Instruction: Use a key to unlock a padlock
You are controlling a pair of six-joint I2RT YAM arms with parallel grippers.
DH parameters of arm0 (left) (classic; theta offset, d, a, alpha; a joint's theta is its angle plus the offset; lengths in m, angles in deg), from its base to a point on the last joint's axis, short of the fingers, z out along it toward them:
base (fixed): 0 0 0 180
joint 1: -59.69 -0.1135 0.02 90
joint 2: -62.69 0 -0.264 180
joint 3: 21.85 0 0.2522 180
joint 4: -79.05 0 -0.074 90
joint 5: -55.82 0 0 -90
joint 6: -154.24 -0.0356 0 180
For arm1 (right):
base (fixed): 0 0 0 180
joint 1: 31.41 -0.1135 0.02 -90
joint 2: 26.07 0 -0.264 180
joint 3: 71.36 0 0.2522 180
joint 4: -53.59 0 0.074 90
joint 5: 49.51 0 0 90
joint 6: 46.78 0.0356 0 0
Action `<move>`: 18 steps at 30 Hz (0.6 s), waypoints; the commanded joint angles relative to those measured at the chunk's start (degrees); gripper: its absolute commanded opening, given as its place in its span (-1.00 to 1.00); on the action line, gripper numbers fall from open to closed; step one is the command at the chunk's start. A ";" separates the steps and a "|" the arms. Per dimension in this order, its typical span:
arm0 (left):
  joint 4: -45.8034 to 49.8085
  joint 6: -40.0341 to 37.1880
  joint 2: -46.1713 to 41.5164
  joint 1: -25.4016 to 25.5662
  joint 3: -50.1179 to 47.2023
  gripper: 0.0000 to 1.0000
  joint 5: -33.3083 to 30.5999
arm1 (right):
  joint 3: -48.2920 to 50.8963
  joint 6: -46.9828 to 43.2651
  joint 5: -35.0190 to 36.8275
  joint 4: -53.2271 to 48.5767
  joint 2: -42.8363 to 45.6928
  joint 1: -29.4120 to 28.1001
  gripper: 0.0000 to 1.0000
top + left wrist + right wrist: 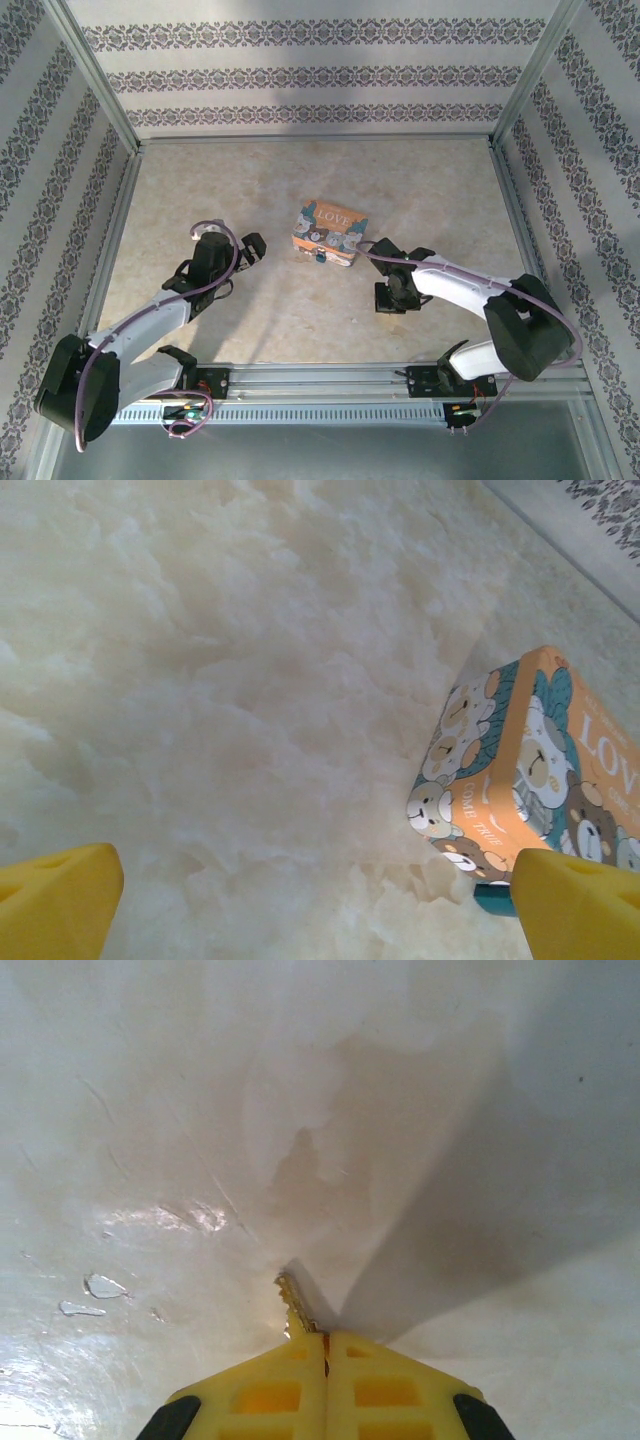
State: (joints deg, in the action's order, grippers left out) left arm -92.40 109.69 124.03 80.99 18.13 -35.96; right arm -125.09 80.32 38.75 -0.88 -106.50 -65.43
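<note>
Reading "LOVE" in large pale letters on the orange lid of the tin (331, 224) in the top view. Seeing the same word cut off as "LOV" at the frame's right edge in the left wrist view. Making out what looks like "COME TRUE" in small letters along the tin's orange side band, among cartoon bears. Finding the finer lettering near the lid's rim too blurred to read.
</note>
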 commanded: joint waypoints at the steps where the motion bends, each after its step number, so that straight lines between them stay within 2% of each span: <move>1: 2.60 -1.15 -2.49 -0.02 2.79 0.99 -0.53 | 1.10 -1.22 1.53 1.18 3.00 -0.87 -1.00; 11: 5.30 0.65 -3.08 -0.02 8.70 0.99 6.41 | 2.14 -3.45 1.70 8.78 15.14 -0.86 -1.00; 18: 7.10 8.19 -1.01 0.00 13.28 0.99 13.30 | 0.66 -3.02 0.27 12.65 22.06 -0.78 -1.00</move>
State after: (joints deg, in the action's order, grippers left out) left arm -87.44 112.92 122.28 80.99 29.40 -27.00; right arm -123.62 77.87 39.36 9.53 -86.12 -65.80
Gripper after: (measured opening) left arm 0.994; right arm 0.051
